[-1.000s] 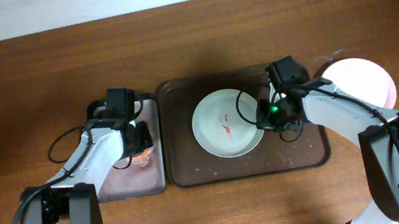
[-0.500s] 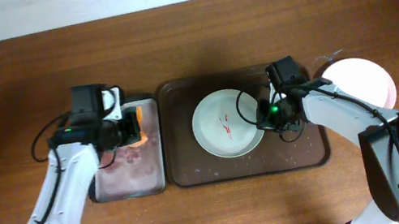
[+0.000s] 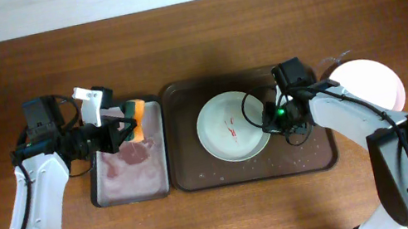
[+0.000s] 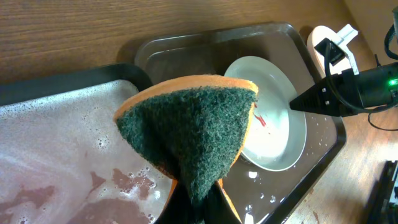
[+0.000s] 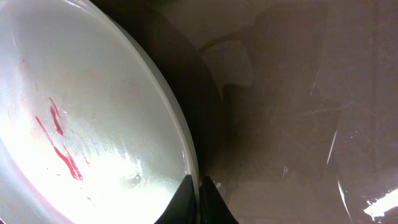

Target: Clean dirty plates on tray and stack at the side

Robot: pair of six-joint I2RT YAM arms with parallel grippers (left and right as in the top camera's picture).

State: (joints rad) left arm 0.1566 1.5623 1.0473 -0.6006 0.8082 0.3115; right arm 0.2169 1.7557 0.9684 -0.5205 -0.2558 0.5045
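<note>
The dirty plate [image 3: 231,126], streaked with red sauce, lies in the middle of the brown tray [image 3: 312,153]. The right claw [image 3: 271,122] is closed narrowly on the plate's right rim, one finger on each side of the edge. A second plate [image 3: 368,79] rests on the table [image 3: 191,41] just right of the tray. The left claw [image 3: 124,130] pinches an orange-and-green sponge [image 3: 133,110] above the small tray [image 3: 133,188] of soapy water.

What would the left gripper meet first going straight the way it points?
Shut on the sponge, the left gripper aims toward the brown tray; likely the sauce-marked plate on it comes first, though depth is unclear.
</note>
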